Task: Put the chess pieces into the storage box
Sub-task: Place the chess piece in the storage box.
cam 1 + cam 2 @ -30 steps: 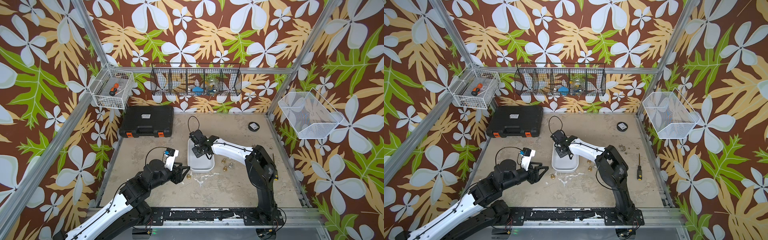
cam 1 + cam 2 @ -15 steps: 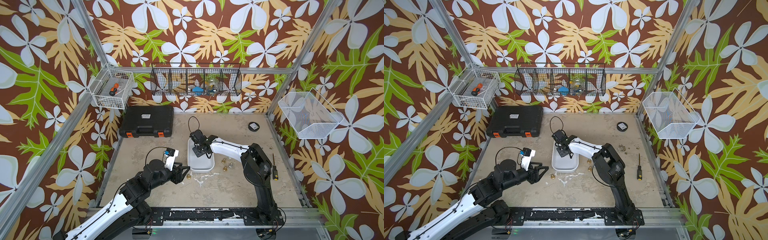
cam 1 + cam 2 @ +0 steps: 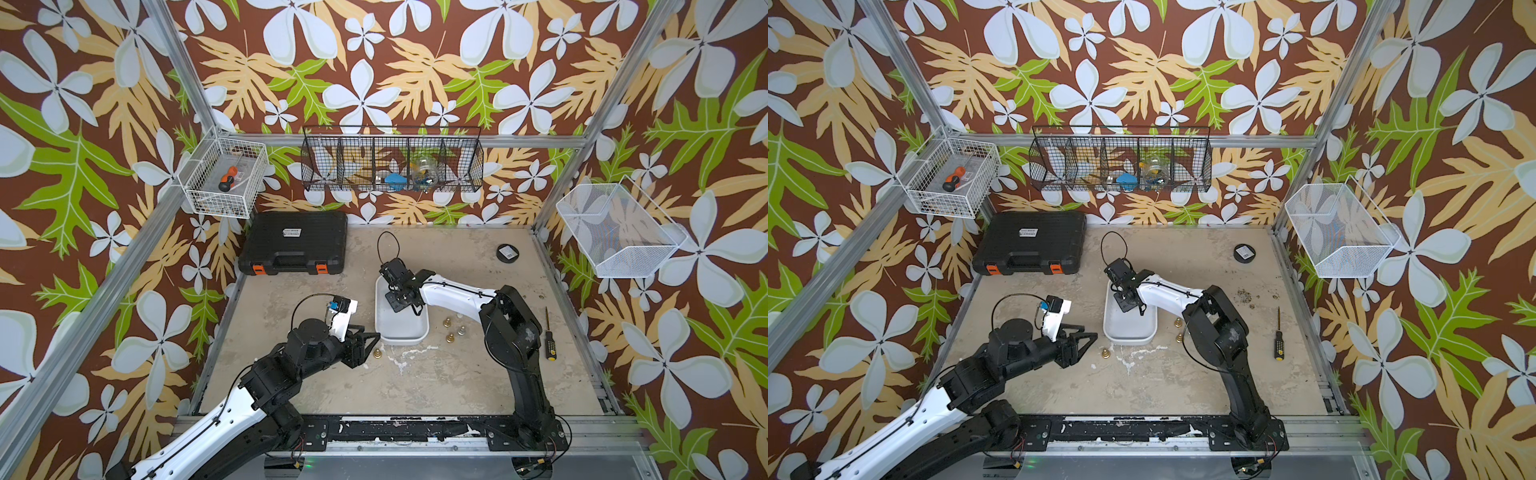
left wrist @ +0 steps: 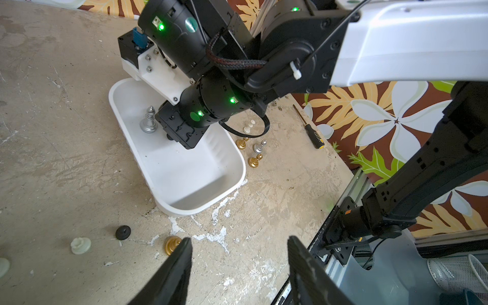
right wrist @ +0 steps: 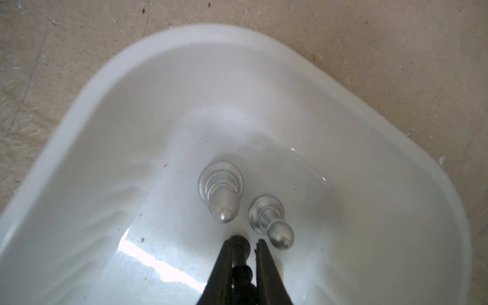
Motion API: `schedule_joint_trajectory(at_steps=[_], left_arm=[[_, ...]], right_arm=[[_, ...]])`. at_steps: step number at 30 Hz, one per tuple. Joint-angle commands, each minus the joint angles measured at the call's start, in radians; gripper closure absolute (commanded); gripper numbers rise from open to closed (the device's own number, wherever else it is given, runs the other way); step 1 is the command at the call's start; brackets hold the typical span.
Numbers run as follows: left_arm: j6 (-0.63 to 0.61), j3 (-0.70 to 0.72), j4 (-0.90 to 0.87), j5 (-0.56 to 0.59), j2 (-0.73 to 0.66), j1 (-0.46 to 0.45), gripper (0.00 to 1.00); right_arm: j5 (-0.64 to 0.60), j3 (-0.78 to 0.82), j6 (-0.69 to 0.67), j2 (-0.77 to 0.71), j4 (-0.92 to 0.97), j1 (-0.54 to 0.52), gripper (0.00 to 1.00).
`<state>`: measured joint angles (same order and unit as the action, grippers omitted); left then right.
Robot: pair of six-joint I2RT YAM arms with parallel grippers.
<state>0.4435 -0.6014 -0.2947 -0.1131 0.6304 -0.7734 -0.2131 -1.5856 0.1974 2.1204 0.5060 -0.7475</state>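
Note:
The white storage box [image 3: 401, 334] [image 3: 1127, 336] lies mid-table. My right gripper [image 5: 244, 244] [image 3: 394, 305] hangs low inside it, shut on a black chess piece [image 5: 239, 248]. Two silver pieces [image 5: 221, 192] [image 5: 272, 221] stand upright on the box floor just beyond it. My left gripper [image 4: 239, 239] [image 3: 370, 347] is open near the box's front left corner, with nothing between its fingers. A gold piece [image 4: 171, 245] [image 3: 377, 353] stands just outside one finger. A black piece [image 4: 123, 232] and a cream piece [image 4: 80, 245] stand further off. Gold, silver and cream pieces [image 4: 254, 161] [image 3: 449, 337] cluster right of the box.
A yellow-handled screwdriver [image 3: 549, 340] lies at the right. A black case with orange latches [image 3: 295, 243] sits at the back left, and a small black disc [image 3: 508, 252] at the back right. Wire baskets [image 3: 226, 183] hang on the walls.
The right arm's elbow has shifted a little, uncovering the screwdriver; its gripper stays over the box with the black piece. The left arm has not moved.

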Motion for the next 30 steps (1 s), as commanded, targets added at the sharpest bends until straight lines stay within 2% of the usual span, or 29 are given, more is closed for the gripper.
schedule_joint_trajectory(at_steps=[1,7,18,21,25,30], left_arm=[[-0.011,0.0,0.022,0.0,0.0,-0.001,0.4],[-0.011,-0.001,0.023,0.0,0.004,-0.001,0.4],[-0.009,0.0,0.022,0.002,0.007,-0.001,0.4],[-0.009,-0.001,0.022,0.006,0.007,-0.001,0.4],[-0.018,-0.013,0.024,0.04,0.03,-0.001,0.4],[-0.11,-0.098,-0.011,0.046,0.208,-0.036,0.41]], right_arm=[[0.0,0.002,-0.003,0.006,0.006,-0.001,0.79],[0.001,0.001,-0.006,-0.01,0.004,-0.002,0.67],[0.057,0.031,0.014,-0.139,0.014,-0.003,0.6],[0.08,0.06,0.036,-0.217,0.025,-0.001,0.59],[0.107,0.174,0.089,-0.381,0.03,0.03,0.58],[0.15,0.407,0.157,-0.616,0.058,0.137,0.57]])
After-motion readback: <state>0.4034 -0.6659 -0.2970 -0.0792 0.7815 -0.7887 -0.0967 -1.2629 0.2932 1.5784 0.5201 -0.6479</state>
